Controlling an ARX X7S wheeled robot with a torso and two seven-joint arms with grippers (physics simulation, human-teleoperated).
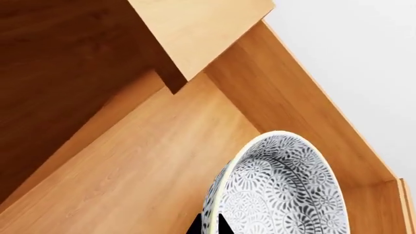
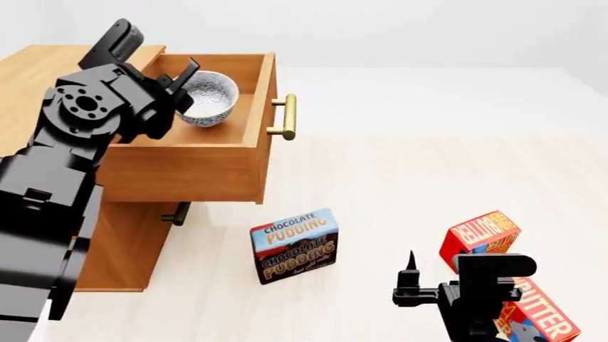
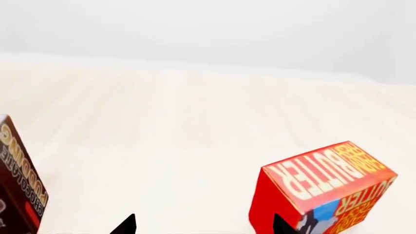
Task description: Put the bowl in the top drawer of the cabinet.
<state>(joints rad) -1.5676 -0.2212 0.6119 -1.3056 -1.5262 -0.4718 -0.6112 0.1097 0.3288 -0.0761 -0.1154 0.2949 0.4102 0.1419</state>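
Note:
The white bowl (image 2: 209, 98) with a grey pattern hangs inside the pulled-out top drawer (image 2: 204, 160) of the light wooden cabinet (image 2: 38, 78). My left gripper (image 2: 182, 85) is shut on the bowl's rim. In the left wrist view the two dark fingertips pinch the rim of the bowl (image 1: 283, 190) at the left gripper (image 1: 209, 226), just above the floor of the top drawer (image 1: 143, 165). My right gripper (image 3: 202, 225) stands open, low at the near right, with nothing between its fingertips; it shows in the head view as the right gripper (image 2: 414, 274).
A chocolate pudding box (image 2: 295, 246) stands on the pale floor in front of the cabinet. A red butter box (image 2: 480, 235) and a second one (image 2: 542, 313) lie beside my right arm. The lower drawer's handle (image 2: 174, 214) sits under the open drawer.

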